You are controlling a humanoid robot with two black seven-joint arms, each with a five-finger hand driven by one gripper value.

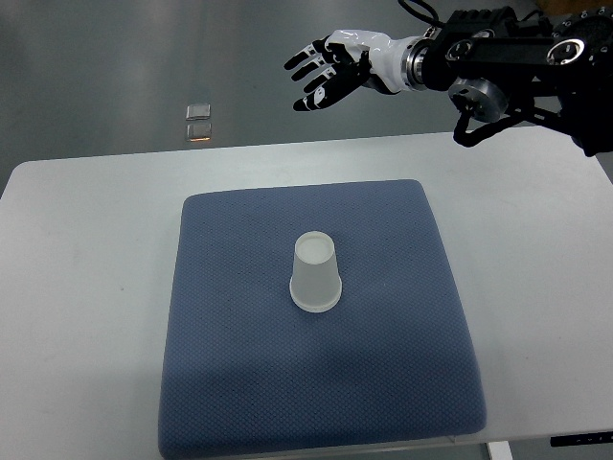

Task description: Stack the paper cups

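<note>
Cup (315,274) mid-mat (239,383), right hand (330,72) raised, empty

light: even, bright | shadows: soft | focus: sharp | floor (96,77) glare: perhaps faint

One camera looks steeply down from the robot's side onto the table (86,220), apparently from fairly near.

cup (315,273) on mat (239,383), mat on table (86,287)
</note>
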